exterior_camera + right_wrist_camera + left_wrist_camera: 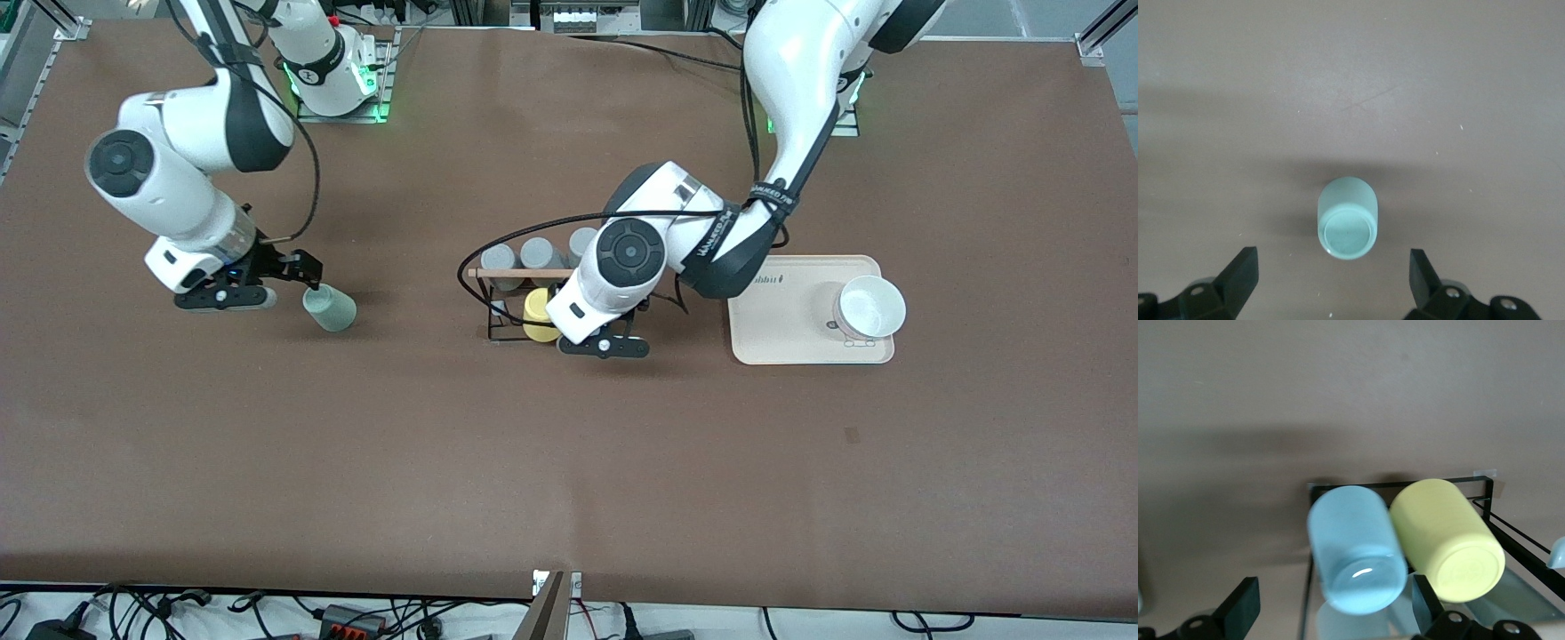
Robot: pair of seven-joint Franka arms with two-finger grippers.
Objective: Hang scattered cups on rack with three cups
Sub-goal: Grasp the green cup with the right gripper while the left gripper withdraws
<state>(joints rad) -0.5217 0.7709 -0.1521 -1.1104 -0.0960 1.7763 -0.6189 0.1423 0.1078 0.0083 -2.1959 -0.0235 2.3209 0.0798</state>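
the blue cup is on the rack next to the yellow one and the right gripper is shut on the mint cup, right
Not quite. The right gripper is open, not shut on the mint cup: in the right wrist view its fingers stand wide apart on either side of the cup, touching nothing. The rest holds: the left wrist view shows the blue cup on the rack beside the yellow cup.

The tabletop [569, 462] is plain matte brown. The rack [494, 331] is black wire with a light wooden rod. On it sit a light blue cup [1355, 550] and a yellow cup [536, 308], with three grey cups [539, 255] beside them. The pale mint green cup [330, 308] is unpatterned. The tray [773, 342] is cream, the bowl [869, 307] white. Both arms are white with black joints.
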